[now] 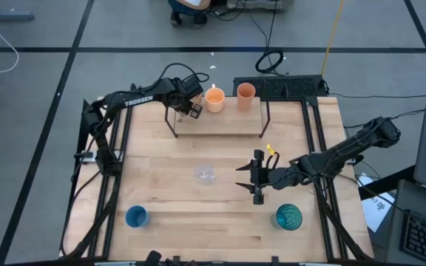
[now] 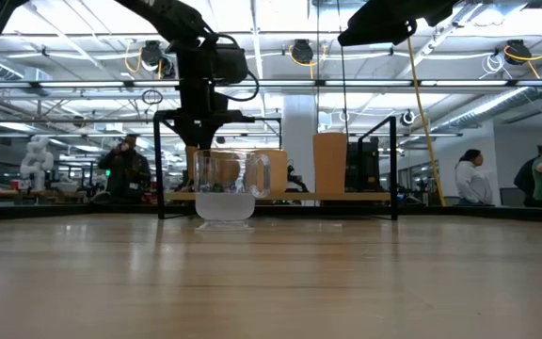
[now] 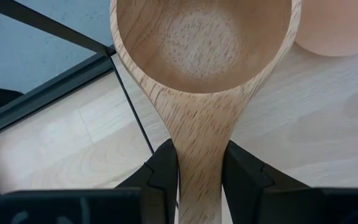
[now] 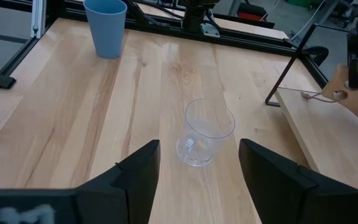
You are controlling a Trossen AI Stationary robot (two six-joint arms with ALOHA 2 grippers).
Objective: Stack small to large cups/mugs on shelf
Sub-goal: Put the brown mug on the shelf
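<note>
My left gripper (image 1: pixel 191 108) is at the left end of the shelf (image 1: pixel 228 122), shut on the tan handled mug (image 3: pixel 201 43). The mug stands upright, mouth up; in the low view it shows behind the clear cup (image 2: pixel 224 193). Two orange cups (image 1: pixel 214 98) (image 1: pixel 245 93) stand on the shelf to the mug's right. My right gripper (image 1: pixel 256 177) is open and empty above the table, its fingers pointing at the tiny clear cup (image 1: pixel 205 174) (image 4: pixel 207 134) and short of it. The blue cup (image 1: pixel 136 216) and the teal tumbler (image 1: pixel 288 216) stand near the table's front edge. My left gripper pinches the mug's flat wooden handle (image 3: pixel 197 155) between its two fingers, one on each side edge. The fingers come from above, pointing down. The mug is upright over the shelf's left end; whether its base rests on the board, I cannot tell.
The shelf's black rod legs (image 1: pixel 173 125) (image 1: pixel 265 122) stand on the far half of the table. Black frame rails (image 1: pixel 117 170) run along both table sides. A black box (image 1: pixel 279 86) lies behind the shelf. People (image 2: pixel 467 179) stand in the room beyond.
</note>
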